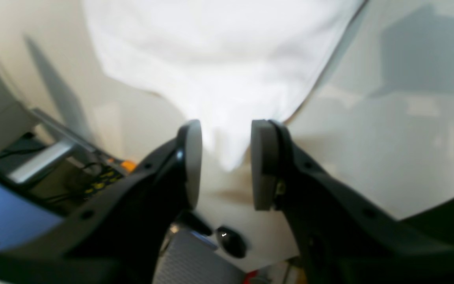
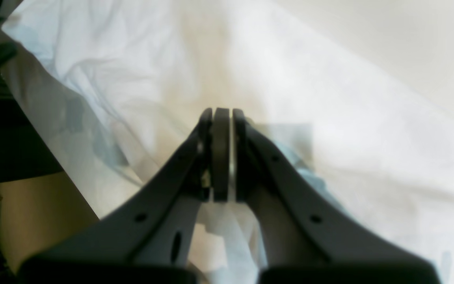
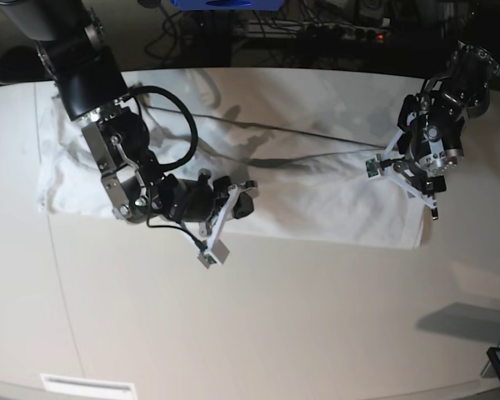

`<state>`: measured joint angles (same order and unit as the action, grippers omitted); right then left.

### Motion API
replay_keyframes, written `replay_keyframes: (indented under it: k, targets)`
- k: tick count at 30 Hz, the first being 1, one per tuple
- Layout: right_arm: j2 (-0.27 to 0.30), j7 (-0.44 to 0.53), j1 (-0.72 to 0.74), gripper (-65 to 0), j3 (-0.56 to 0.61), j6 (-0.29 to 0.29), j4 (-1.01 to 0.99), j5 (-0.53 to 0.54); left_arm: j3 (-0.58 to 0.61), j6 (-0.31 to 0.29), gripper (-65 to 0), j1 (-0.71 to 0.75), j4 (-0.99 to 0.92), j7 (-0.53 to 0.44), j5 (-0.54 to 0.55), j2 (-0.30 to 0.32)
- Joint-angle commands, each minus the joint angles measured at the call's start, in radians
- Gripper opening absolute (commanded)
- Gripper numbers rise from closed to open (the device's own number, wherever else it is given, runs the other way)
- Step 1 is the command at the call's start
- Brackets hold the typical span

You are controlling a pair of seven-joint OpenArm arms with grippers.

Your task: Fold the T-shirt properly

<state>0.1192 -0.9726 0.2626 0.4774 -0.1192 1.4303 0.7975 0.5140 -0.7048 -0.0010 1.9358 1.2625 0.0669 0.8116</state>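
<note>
The near part of the off-white table [image 3: 258, 317] is bare, crossed by a faint seam. Beyond it the T-shirt [image 3: 317, 196] lies spread in a wrinkled band across the table's far half. The right gripper [image 3: 210, 243] sits at the shirt's near edge, its pads pressed together; whether cloth is pinched between them cannot be told. The left gripper [image 3: 400, 179] hovers over the shirt's end, jaws spread, a tip of cloth [image 1: 227, 154] between the pads. Behind the table stand dark clutter, cables and a blue box [image 3: 221, 4].
</note>
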Motion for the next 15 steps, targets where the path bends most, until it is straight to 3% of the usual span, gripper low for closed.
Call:
replay_keyframes:
  k: [1, 11, 15]
  targets:
    - [0.0, 0.016, 0.022, -62.7, -0.006, -0.006, 0.022, 0.017, -0.016, 0.007, -43.7, -0.017, -0.012, 0.013, -0.023, 0.022]
    - [-0.003, 0.016, 0.022, -62.7, -0.004, -0.006, 0.023, 0.017, -0.019, 0.007, -43.7, -0.027, -0.192, -0.036, -0.022, 0.035]
    - [-0.002, 0.016, 0.01, -62.7, -0.004, -0.009, 0.023, 0.017, -0.128, 0.007, -43.7, -0.014, -0.181, -0.054, -0.011, 0.03]
